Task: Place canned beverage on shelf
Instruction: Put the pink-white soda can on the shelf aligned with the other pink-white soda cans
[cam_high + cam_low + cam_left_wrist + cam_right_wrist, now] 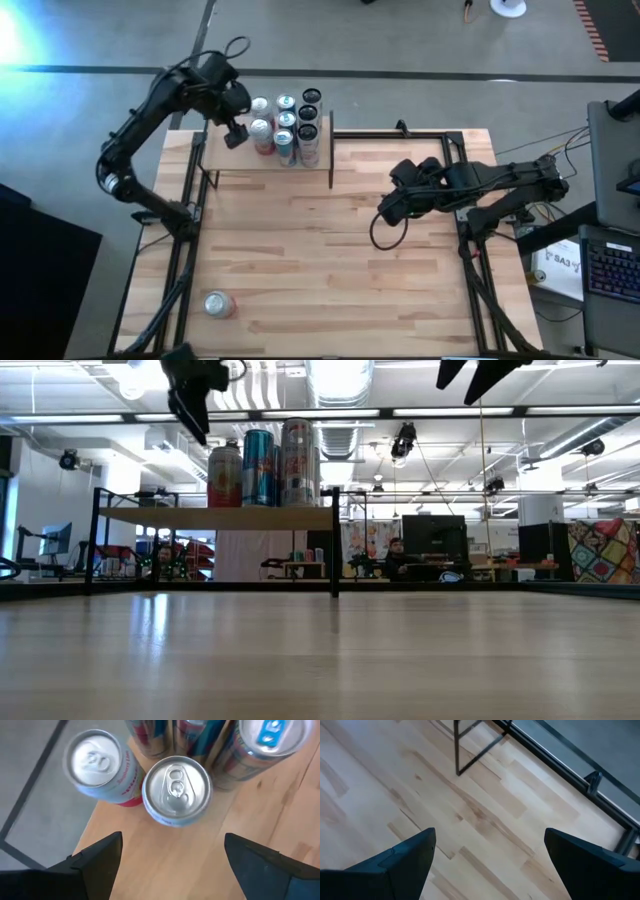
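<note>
High view shows the left gripper (236, 137) spread, empty above the shelf (222, 153) edge — cans (285, 128) grouped upright there, one can (219, 304) standing near the desk's front-left corner — right gripper (386, 213) spread, waiting.

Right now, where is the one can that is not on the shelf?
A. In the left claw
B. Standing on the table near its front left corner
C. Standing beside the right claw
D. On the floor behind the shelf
B: the high view shows a lone can standing on the table near its front left corner, far from the shelf and both claws.
</note>
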{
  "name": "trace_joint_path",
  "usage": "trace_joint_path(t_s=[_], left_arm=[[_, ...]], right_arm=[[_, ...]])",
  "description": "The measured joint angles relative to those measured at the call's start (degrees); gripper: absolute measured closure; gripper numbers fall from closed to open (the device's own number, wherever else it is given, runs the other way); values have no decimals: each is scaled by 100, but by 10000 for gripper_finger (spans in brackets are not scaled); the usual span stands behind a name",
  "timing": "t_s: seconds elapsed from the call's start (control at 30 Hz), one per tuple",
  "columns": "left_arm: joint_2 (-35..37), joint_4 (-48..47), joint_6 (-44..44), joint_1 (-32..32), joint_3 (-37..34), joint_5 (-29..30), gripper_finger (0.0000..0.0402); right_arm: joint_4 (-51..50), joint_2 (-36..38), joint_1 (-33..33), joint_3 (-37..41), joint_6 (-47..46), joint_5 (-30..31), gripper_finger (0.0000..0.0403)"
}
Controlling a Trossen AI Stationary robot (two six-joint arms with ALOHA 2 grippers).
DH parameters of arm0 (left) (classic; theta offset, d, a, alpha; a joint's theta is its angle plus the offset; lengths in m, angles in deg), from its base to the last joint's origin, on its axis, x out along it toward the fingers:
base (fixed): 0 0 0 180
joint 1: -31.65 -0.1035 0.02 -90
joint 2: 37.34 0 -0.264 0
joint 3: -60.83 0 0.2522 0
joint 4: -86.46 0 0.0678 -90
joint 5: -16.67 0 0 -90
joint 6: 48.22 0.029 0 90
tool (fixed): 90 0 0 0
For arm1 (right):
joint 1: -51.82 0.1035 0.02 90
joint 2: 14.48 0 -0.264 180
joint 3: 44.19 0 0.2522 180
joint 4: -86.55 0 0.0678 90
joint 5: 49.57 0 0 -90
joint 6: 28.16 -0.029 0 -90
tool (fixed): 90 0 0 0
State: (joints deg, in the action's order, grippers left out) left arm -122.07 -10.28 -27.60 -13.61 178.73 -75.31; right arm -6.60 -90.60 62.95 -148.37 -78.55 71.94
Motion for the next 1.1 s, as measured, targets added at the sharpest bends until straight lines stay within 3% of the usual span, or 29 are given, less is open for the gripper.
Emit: trace_joint_path(t_s=[0.23,0.57,0.73,0.9,1.1], left_arm=[[452,0,-795,33,0,-89,84],[750,333,-1365,58,-421,-1430,84],[1525,1315,-1946,531,-1380,-1705,101],[2538,2912,-2735,1298,-2849,-1609,128],[3160,4590,-3220,1904,-4552,-1611,147]], right_arm=[[806,-4,0,146,211,5,39],[2324,-7,201,694,227,-66,39],[3174,-7,483,967,102,116,39],[4329,-7,601,1332,185,678,39],[6088,-21,628,1658,539,676,39]])
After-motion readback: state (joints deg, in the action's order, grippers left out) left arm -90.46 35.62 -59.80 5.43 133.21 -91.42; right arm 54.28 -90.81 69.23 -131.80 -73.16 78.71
